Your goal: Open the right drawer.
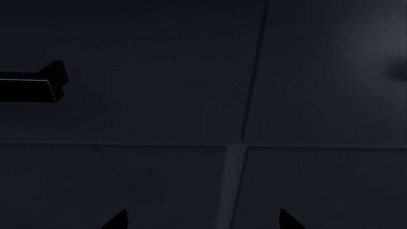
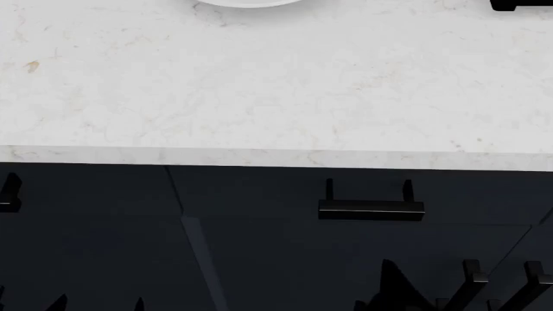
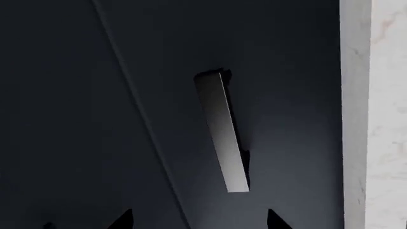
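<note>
The right drawer [image 2: 259, 191] is a dark navy front under the white countertop, flush with its neighbours. Its horizontal black bar handle [image 2: 372, 208] stands on two posts. In the right wrist view the drawer front [image 3: 286, 71] and the handle [image 3: 222, 131] lie straight ahead of my right gripper [image 3: 198, 222], which is open, empty and short of the bar. In the head view my right gripper [image 2: 384, 295] is below the handle. My left gripper [image 1: 203, 220] is open and empty, facing the seam between the two drawer fronts; it shows in the head view [image 2: 97, 304] at the lower left.
The twin left drawer's handle [image 2: 9, 194] shows at the left edge and in the left wrist view [image 1: 32, 88]. Upright cabinet door handles [image 2: 471, 278] stand at the lower right. The marble countertop [image 2: 259, 84] overhangs the fronts, with a white dish [image 2: 246, 2] at its far edge.
</note>
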Robot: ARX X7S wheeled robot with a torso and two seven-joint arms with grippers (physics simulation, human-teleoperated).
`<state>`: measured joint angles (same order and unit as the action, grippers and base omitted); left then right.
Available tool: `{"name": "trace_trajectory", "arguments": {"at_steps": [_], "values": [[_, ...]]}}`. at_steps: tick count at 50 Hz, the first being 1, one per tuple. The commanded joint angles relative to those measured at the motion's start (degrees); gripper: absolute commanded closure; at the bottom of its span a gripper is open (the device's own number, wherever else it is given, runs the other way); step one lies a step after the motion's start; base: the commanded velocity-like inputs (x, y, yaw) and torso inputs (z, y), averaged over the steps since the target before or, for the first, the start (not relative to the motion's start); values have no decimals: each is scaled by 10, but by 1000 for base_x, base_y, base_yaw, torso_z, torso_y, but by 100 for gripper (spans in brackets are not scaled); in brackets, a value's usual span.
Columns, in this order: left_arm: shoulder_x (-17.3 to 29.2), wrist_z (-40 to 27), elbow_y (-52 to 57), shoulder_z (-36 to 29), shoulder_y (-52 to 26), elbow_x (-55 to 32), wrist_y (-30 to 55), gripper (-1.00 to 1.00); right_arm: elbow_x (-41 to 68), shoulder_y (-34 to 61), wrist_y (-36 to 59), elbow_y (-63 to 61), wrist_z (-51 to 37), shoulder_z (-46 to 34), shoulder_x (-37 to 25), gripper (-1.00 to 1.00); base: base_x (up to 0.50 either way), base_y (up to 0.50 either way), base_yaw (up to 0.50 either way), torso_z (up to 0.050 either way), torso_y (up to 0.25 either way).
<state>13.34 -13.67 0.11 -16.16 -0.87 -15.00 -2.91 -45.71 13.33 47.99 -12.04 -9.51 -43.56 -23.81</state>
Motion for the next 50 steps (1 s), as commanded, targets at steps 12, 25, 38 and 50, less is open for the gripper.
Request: {"name": "trace_trajectory", "arguments": {"at_steps": [12,25,38,50], "values": [[4,-2,-7,-7,-2,-2,-6,-100,-57,66,6,64,30,-49,-13,-100,0,0,0,0,0],[8,-7,3,-13,-2,-5,6,-100,-81,98,-1,117,31,-74,-10,-100,0,0,0,0,0],[12,-5,0,-24,-1,1,4,-100,-85,121,-5,143,30,-75,-8,-100,0,0,0,0,0],[17,-4,12,-33,5,0,6,-100,-89,151,-14,206,15,-84,15,-100,0,0,0,0,0]]}}
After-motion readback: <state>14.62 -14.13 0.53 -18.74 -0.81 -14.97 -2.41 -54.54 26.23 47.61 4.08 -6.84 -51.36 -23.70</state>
